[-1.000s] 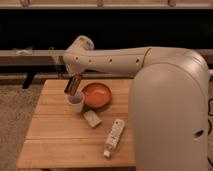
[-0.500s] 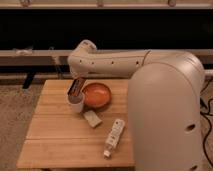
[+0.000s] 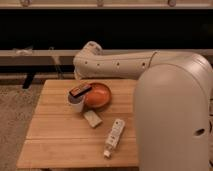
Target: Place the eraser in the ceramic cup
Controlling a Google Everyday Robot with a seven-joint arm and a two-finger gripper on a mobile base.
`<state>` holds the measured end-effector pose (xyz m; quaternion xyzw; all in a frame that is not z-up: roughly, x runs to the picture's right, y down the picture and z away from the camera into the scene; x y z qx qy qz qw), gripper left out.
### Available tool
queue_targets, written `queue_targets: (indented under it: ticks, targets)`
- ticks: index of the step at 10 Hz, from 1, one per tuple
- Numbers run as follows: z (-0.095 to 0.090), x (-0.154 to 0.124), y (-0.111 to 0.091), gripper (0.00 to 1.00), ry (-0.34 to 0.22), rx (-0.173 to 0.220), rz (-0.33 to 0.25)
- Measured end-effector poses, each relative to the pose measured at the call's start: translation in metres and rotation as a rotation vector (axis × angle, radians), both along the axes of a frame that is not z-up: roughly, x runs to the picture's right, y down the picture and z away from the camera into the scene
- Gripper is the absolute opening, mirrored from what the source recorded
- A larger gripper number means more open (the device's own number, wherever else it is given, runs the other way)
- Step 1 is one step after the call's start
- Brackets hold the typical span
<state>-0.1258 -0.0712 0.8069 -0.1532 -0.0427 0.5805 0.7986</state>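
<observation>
We see a slatted wooden table (image 3: pixel 55 145) from above its near edge, with a smooth white robot arm (image 3: pixel 120 65) reaching across its far edge from a bulky rounded body on the right. The eraser (image 3: pixel 80 90), a flat dark bar with orange-red edging, now lies nearly flat across the mouth of the ceramic cup (image 3: pixel 76 105). A second ago it stood steeply over that cup in the gripper's hold. The cup is small, plain, white and round, and it stands towards the far edge, left of the middle. The gripper (image 3: pixel 80 76) sits at the arm's left end, just above the cup, where it blends into the arm. We cannot tell whether it is open or closed, but it no longer holds the eraser. We judge that the eraser has been let go at the cup, so the task looks all but done. It seems to rest on the rim rather than sunk inside, though, and a nudge could tip it out. A wide glossy orange bowl (image 3: pixel 100 96) sits just beside the cup on its right. A pale beige squarish block (image 3: pixel 92 118) lies nearer us, close to the cup. A long white tube (image 3: pixel 114 136) lies slanted towards the near edge, beside the robot's body.
</observation>
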Motion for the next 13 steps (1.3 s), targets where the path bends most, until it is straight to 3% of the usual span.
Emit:
queue_targets:
  ticks: [4, 7, 9, 13]
  targets:
    - [-0.007, -0.011, 0.002, 0.8, -0.019, 0.011, -0.014]
    - [0.0, -0.029, 0.007, 0.8, -0.033, -0.008, -0.027]
    - [0.017, -0.037, 0.006, 0.8, -0.011, -0.054, -0.018]
    - [0.075, -0.003, -0.009, 0.8, 0.092, -0.199, 0.082]
